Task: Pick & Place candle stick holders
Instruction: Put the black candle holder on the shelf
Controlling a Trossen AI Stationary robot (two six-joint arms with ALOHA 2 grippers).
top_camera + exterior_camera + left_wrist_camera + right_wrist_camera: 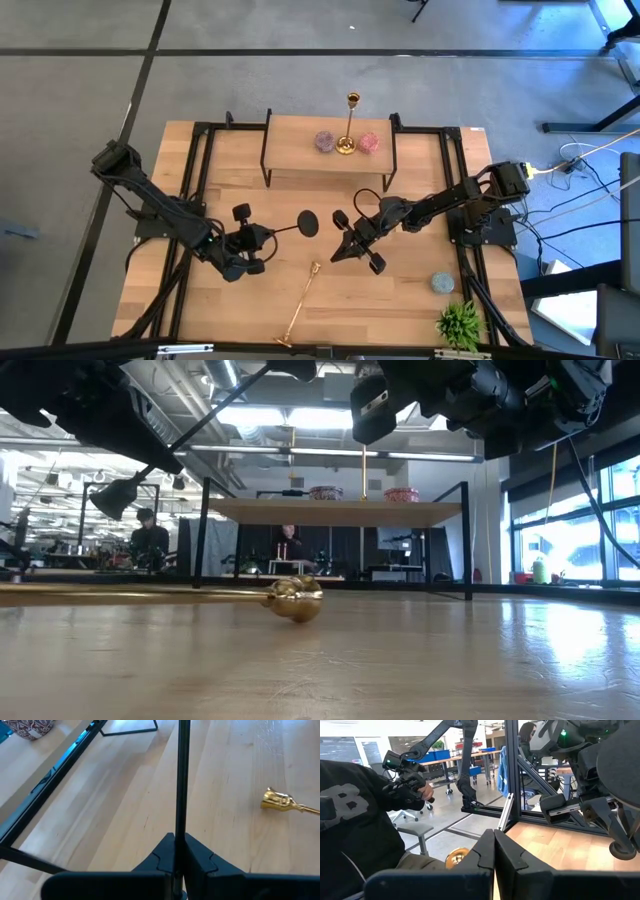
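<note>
My left gripper [258, 240] is shut on a black candle stick holder whose round base [308, 222] points toward the table's middle. My right gripper [340, 252] hangs shut beside that base, above the table's middle, with nothing in it. A gold candle stick holder [300, 305] lies on its side near the front edge. Its cup end [295, 598] rests on the wood. A second gold holder [349, 125] stands upright by its base on the shelf at the far side. My left gripper pinches the black holder's thin stem [180, 827] between its two fingers [197, 852], some way from the base. The fingers slant downward from the table's left. The holder is lifted clear of the table and tilted, its base the higher end.
A low wooden shelf [300, 150] on black legs spans the far side and carries two small bowls. A green plant [460, 322] and a grey-blue ball [442, 283] sit at the near right corner. Black frame rails run along both sides. A person in dark clothing [355, 820] sits beyond the table.
</note>
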